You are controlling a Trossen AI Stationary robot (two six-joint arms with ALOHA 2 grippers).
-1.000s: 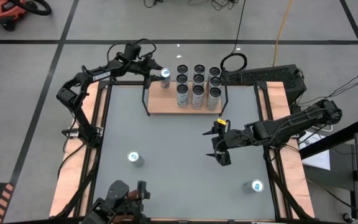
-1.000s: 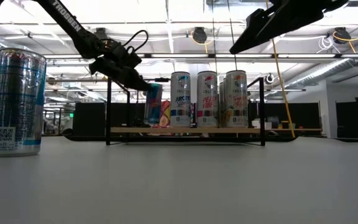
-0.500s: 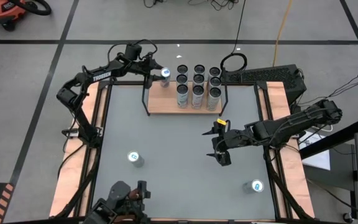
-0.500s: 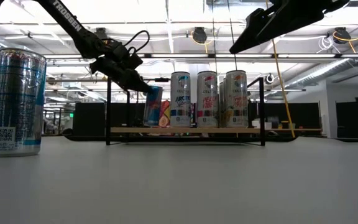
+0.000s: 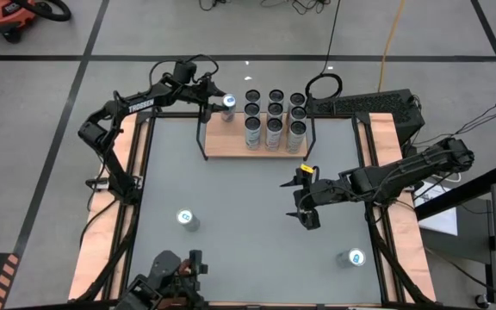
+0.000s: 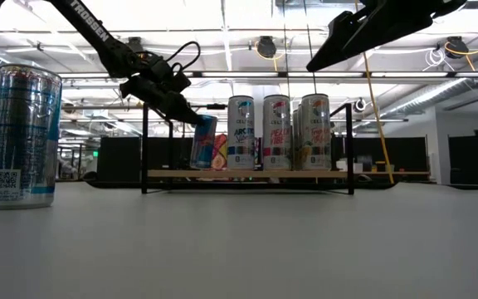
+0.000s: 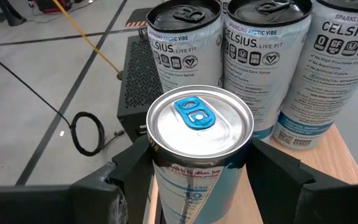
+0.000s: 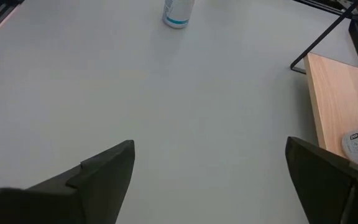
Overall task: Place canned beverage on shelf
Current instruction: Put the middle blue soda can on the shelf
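We see the grey desk (image 5: 248,189) with wooden edges; at its far side sits the shelf (image 5: 257,140), a light-wood board with thin black rod ends. On it stand nine tall cans (image 5: 274,119) in a tight block, white printed labels, some partly blocking each other in the low view. The left hand (image 5: 217,102) reaches over the shelf's left end, fingers closed on a blue-and-silver can (image 7: 199,155), which sits tilted just beside the block; whether its base touches the board is hard to make out. Its round silver lid has a blue tab. The right hand (image 5: 304,198) hangs mid-desk, fingers spread wide, holding nothing. Two loose cans (image 5: 187,219) (image 5: 354,257) stand on the desk near the front.
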